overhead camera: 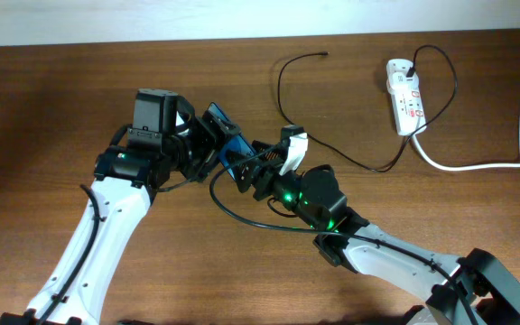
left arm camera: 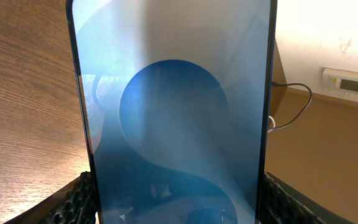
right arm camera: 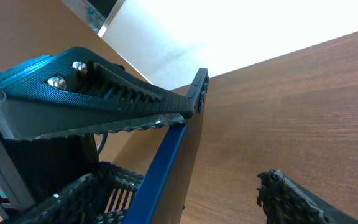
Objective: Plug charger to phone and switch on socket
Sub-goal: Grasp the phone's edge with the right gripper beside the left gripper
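The left claw [left arm camera: 179,203] is clenched on the phone [left arm camera: 173,124], one finger on each long edge, holding it raised above the bench [overhead camera: 52,90] with the blue screen facing the wrist camera. The right claw [right arm camera: 197,194] stands released just beside it; its fingers are apart and the phone's edge runs between them, nearer one finger, with no grip made. The step in hand appears to be passing the phone to the right claw. No part of the charger [overhead camera: 280,90] is held. It lies on the bench beyond the arms, its small tip free near the far edge. The next move likely requires the right claw to close on the phone. The socket [overhead camera: 406,97] lies well apart at the far right with its white cord [overhead camera: 477,166]; whether the charger's plug sits in an outlet cannot be confirmed. No container is present.
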Available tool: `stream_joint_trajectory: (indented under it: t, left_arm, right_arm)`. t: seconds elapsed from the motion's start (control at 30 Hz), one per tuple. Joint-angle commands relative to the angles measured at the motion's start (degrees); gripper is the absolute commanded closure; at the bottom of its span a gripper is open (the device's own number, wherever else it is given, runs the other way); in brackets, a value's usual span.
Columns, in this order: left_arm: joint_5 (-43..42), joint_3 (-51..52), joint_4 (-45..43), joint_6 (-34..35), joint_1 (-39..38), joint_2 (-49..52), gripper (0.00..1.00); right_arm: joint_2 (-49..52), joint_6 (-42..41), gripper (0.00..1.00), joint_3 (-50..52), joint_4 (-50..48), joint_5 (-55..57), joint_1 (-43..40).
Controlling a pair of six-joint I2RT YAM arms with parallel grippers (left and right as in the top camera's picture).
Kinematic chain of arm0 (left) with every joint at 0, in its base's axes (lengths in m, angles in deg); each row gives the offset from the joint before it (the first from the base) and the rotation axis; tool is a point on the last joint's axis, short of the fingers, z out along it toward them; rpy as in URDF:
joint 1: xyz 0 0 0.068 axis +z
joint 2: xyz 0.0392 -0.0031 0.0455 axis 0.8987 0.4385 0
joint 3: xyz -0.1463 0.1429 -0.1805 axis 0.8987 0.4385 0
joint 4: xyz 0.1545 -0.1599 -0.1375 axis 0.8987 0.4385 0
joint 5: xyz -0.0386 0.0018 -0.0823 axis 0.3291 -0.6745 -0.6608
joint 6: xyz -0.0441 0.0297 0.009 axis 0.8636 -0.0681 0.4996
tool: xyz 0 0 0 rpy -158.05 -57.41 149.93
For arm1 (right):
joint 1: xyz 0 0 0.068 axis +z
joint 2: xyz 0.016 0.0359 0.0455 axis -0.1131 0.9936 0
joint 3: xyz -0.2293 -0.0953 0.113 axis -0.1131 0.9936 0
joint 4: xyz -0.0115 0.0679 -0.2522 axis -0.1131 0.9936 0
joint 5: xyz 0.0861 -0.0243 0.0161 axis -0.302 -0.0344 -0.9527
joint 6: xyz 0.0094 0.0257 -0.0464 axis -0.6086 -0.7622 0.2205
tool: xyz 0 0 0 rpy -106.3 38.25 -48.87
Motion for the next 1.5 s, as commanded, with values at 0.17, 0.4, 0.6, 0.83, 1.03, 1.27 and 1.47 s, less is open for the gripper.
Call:
stream_joint_trajectory:
  t: [0.17, 0.4, 0.6, 0.83, 1.03, 1.27, 1.47]
  left_arm:
    - [-0.61, -1.36, -0.55, 0.26, -0.76, -0.85, 0.50]
    - [-0.61, -1.36, -0.55, 0.26, -0.76, -0.85, 0.49]
    - [-0.61, -1.36, -0.55, 0.26, -0.76, -0.85, 0.49]
    - [-0.61, -1.36, -0.52, 0.26, -0.76, -0.85, 0.48]
    - [-0.63, -1.36, -0.50, 0.04, -0.76, -0.85, 0.48]
    - [-0.63, -1.36, 0.39, -0.37, -0.76, -0.85, 0.49]
    - [-0.57, -1.36, 0.76, -1.46, -0.76, -0.87, 0.48]
  right_arm:
    - [0.74, -1.09, 0.34, -1.16, -0.24, 0.66, 1.03]
    - [0.74, -1.07, 0.39, -1.16, -0.22, 0.90, 2.75]
    - [0.74, -1.09, 0.51, -1.16, -0.24, 0.83, 2.75]
    - [0.74, -1.11, 0.62, -1.16, -0.24, -0.24, 2.75]
    - [0.74, -1.07, 0.66, -1.16, -0.13, -1.79, 2.75]
    - [0.74, -0.61, 0.70, -1.16, 3.04, -0.72, 2.75]
    - [0.74, -0.66, 0.70, -1.16, -0.22, -0.22, 2.75]
